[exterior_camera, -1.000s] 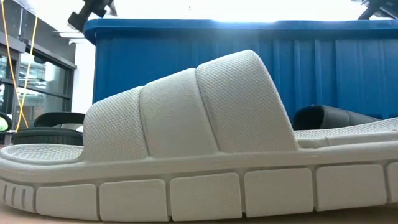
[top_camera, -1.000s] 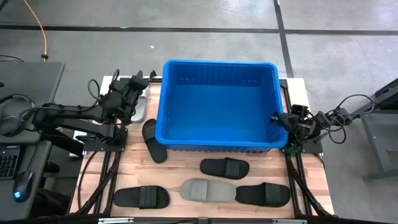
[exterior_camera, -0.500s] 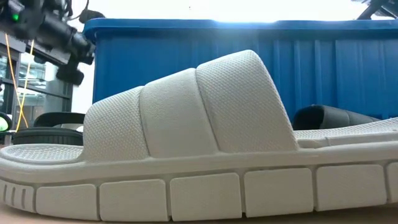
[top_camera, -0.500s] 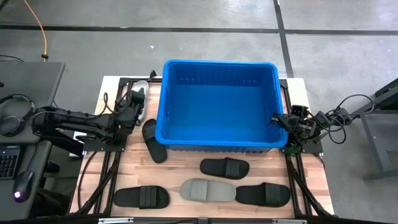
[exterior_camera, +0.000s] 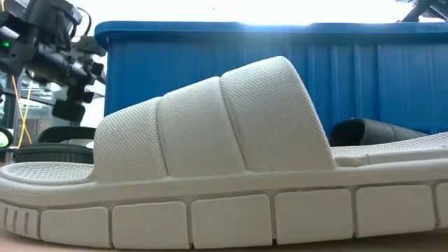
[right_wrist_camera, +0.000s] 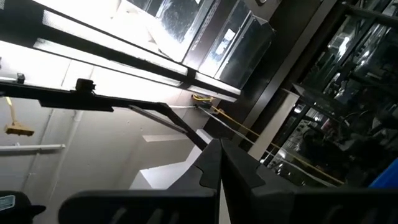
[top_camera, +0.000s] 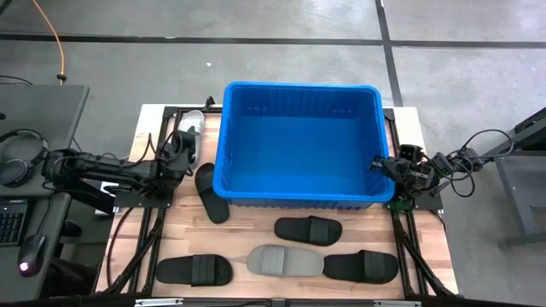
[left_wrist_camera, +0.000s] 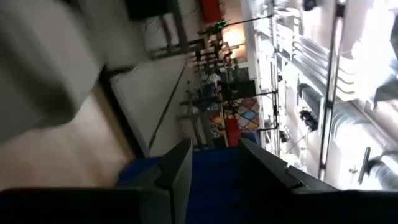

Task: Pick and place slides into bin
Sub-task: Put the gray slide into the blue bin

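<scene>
The blue bin (top_camera: 299, 183) stands at the table's far middle, with nothing showing inside. A light grey slide (top_camera: 191, 125) lies flat on its sole left of the bin. My left gripper (top_camera: 187, 147) hangs low and level over that slide's near part, open, fingers (left_wrist_camera: 177, 171) toward the bin wall (left_wrist_camera: 211, 180), the slide (left_wrist_camera: 43, 62) off to one side. A black slide (top_camera: 209, 193) lies by the bin's near left corner. Three black slides (top_camera: 308, 230) (top_camera: 194, 270) (top_camera: 361, 266) and a grey one (top_camera: 275, 260) lie in front. My right gripper (top_camera: 380, 164) waits shut at the bin's right wall.
The grey slide (exterior_camera: 210, 168) fills the low view, with the bin (exterior_camera: 280, 63) behind it and my left gripper (exterior_camera: 73, 66) to the bin's left. Metal frame rails (top_camera: 145, 230) run along both table sides. A desk with headphones (top_camera: 21, 158) stands beyond the left edge.
My left gripper has come down from about the bin's rim height to low beside the bin's left wall, drawing slightly toward the table's near edge and rolling about its own axis. The light grey slide beneath it has stayed where it lay.
</scene>
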Controlling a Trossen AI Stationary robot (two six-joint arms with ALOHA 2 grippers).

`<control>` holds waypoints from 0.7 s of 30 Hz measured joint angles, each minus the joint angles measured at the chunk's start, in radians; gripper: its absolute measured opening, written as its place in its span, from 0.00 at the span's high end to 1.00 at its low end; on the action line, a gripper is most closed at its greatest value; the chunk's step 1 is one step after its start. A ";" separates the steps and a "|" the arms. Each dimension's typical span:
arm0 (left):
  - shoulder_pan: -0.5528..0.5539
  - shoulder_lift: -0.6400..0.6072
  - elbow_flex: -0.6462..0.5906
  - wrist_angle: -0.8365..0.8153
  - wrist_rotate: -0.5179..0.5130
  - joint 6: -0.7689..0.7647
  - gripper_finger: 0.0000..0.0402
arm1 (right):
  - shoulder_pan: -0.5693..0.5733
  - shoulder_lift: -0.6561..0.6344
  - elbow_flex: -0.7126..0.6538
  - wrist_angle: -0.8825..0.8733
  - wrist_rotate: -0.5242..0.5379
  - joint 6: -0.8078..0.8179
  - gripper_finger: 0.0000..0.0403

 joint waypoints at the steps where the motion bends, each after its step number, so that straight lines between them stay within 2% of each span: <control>1: 0.000 0.001 -0.010 -0.011 0.010 -0.049 0.70 | 0.000 0.000 0.000 -0.004 0.000 0.005 1.00; 6: -0.003 0.000 -0.050 -0.017 0.072 -0.163 0.63 | 0.000 0.000 0.000 -0.043 -0.004 -0.021 1.00; 10: -0.003 -0.004 -0.051 -0.029 0.076 -0.165 0.51 | 0.000 0.000 0.000 -0.060 -0.004 -0.022 1.00; 15: -0.002 -0.004 -0.052 -0.054 0.094 -0.293 0.38 | 0.000 0.000 0.000 -0.063 0.019 -0.023 1.00; 18: -0.001 -0.012 -0.032 -0.080 0.141 -0.319 0.37 | 0.000 0.000 0.000 -0.059 0.030 -0.023 1.00; 21: 0.013 -0.016 -0.011 -0.177 0.215 -0.350 0.40 | 0.000 0.000 0.000 -0.059 0.047 -0.040 1.00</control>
